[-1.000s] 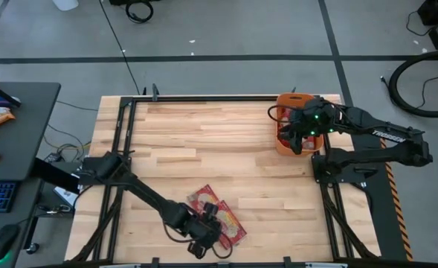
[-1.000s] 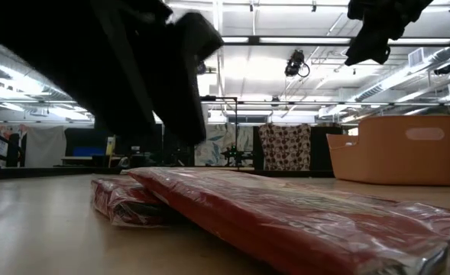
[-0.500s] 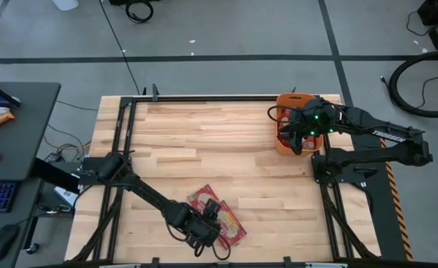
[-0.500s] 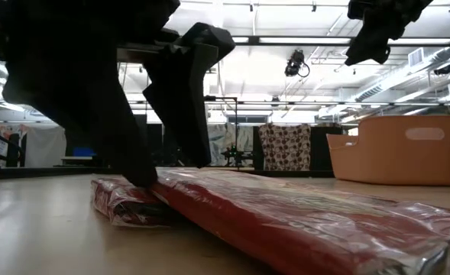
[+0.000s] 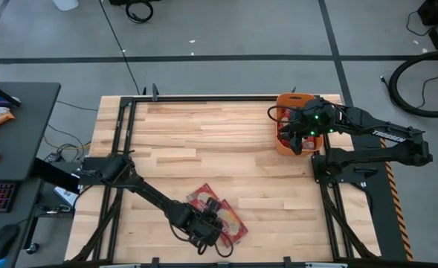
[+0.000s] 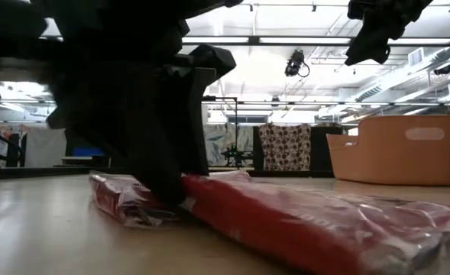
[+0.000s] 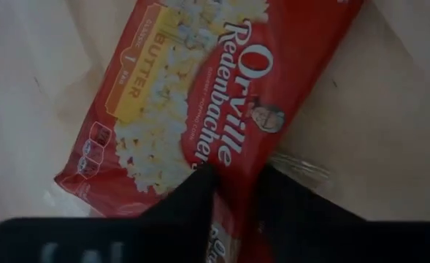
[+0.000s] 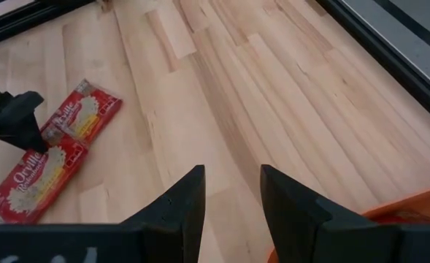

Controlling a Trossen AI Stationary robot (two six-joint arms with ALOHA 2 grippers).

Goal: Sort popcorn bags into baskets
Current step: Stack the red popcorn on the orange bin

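Note:
Two red popcorn bags lie overlapping near the table's near edge, one (image 5: 204, 199) farther, one (image 5: 232, 225) nearer; in the low view the nearer one (image 6: 309, 221) rests partly on the other (image 6: 118, 202). My left gripper (image 5: 204, 228) is down on them, shut on a bag (image 7: 193, 95). My right gripper (image 8: 229, 197) is open and hovers above the orange basket (image 5: 306, 141) at the table's far right. Red packets (image 5: 283, 131) lie in the basket. My left gripper pinches a popcorn bag between its two fingers (image 7: 193, 201), with a strip of the red wrapper (image 7: 238, 219) showing between them near one end of the bag. The fingers come from above, slanting down. The bag still lies on the table and against the other bag.
Bare wooden tabletop (image 5: 204, 141) stretches between the bags and the basket. Black frame rails (image 5: 122, 126) run along the table's left, far and right edges. In the right wrist view the basket's orange rim (image 8: 397, 223) sits just below my right gripper.
My left gripper came down and a little toward the far edge onto the bags, and its fingers closed from a wide gap onto the wrapper. The nearer bag's end by the fingers has bunched up. The right arm kept still.

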